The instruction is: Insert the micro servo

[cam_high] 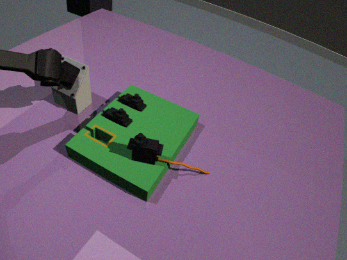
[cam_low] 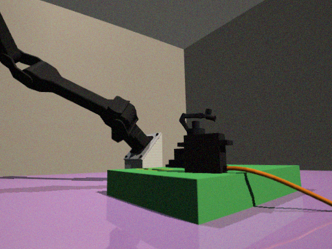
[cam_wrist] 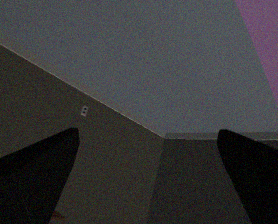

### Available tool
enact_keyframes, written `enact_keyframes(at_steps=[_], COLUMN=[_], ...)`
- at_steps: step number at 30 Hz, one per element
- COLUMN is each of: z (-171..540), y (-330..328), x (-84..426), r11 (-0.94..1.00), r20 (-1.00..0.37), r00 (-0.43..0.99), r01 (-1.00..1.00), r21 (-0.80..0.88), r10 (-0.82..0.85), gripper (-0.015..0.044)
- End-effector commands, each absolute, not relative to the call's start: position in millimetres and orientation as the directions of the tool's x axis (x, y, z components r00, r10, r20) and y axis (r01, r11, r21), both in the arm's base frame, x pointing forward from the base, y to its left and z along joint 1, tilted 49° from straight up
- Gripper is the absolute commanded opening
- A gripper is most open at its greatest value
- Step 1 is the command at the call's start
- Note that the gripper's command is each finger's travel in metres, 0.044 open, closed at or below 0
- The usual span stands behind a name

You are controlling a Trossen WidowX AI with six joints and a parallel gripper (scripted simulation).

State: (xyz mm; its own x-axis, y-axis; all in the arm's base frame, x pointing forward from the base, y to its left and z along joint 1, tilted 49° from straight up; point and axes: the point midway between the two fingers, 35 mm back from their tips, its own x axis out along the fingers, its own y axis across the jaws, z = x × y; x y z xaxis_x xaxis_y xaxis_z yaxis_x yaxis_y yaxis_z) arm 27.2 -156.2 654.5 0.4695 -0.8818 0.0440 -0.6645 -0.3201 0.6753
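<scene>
Micro servo [cam_high: 145,148] [cam_low: 203,153] | upright on green deck [cam_high: 173,126] [cam_low: 245,188] (pocket [cam_high: 104,136] unfilled) | fingers spread apart, released

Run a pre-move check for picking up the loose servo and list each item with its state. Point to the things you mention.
1. Gripper [cam_wrist: 148,136] open with nothing between its fingers: ok.
2. Loose micro servo [cam_high: 147,150] [cam_low: 204,153] standing on the green deck [cam_high: 160,120] [cam_low: 153,191], output shaft up: ok.
3. Marked pocket [cam_high: 102,136] free of any servo: ok.
4. Orange cable [cam_high: 189,166] [cam_low: 275,179] on the pocket's notch side: not ok, it trails off the deck's opposite side.
5. Servo in the wrist view, for lining up the grasp: not ok, only walls, floor and table show.
</scene>
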Motion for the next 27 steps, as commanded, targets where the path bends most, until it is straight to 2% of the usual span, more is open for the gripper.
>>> enact_keyframes(at_steps=[1,2,9,17,27], z=[655,655,660,665,668], y=[-156,-155,-147,-121,-99], x=[28,29,43,91,129], r11=[-0.319,-0.316,-0.247,-0.109,0.019], r20=[0.045,0.046,0.086,0.151,0.234], r00=[0.470,0.469,0.461,0.473,0.493], r01=[-0.663,-0.660,-0.614,-0.479,-0.402], r21=[0.677,0.681,0.750,0.871,0.915], r10=[-0.882,-0.882,-0.883,-0.868,-0.838], gripper=[0.0426,0.0440,0.0440,0.0440,0.0440])
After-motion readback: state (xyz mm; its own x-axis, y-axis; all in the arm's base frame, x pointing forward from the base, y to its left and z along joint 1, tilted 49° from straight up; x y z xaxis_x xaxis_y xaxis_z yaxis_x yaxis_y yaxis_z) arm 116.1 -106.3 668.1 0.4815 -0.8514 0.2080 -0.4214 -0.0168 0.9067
